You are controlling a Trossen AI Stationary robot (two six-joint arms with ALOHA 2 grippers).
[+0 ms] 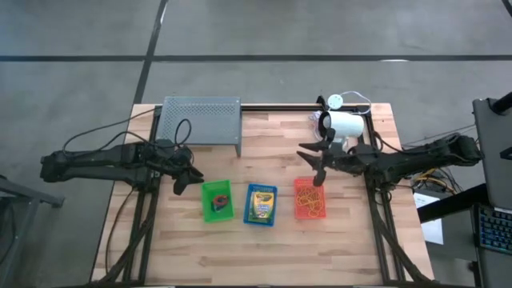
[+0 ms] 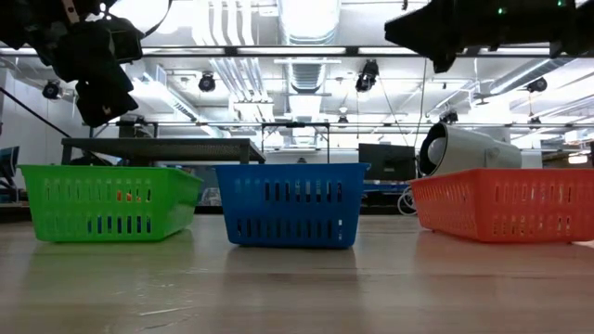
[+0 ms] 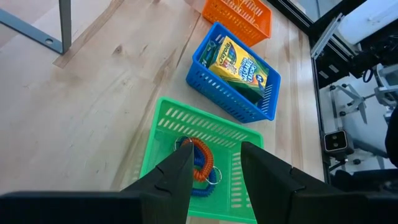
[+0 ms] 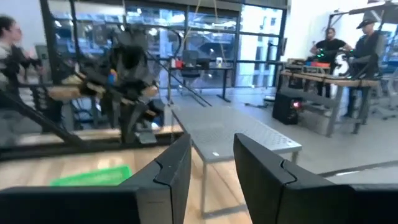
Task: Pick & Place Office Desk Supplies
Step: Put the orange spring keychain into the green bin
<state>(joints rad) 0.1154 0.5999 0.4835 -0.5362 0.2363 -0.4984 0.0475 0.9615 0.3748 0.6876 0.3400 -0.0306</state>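
Where wooden table [image 1: 192,248] ends, grey floor [image 1: 80,32], ceiling lights [image 2: 306,19]

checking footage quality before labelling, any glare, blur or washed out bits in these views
Low view: ceiling lights blow out the top of the picture, both arms read as dark silhouettes, and the table shows soft sheen under the blue tray. Right wrist view: the room, green tray and grey rack look soft and smeared. Left wrist view: crisp, crayon box print readable. High view: evenly lit.

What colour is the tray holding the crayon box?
Blue plastic slotted tray, clearest in the left wrist view.
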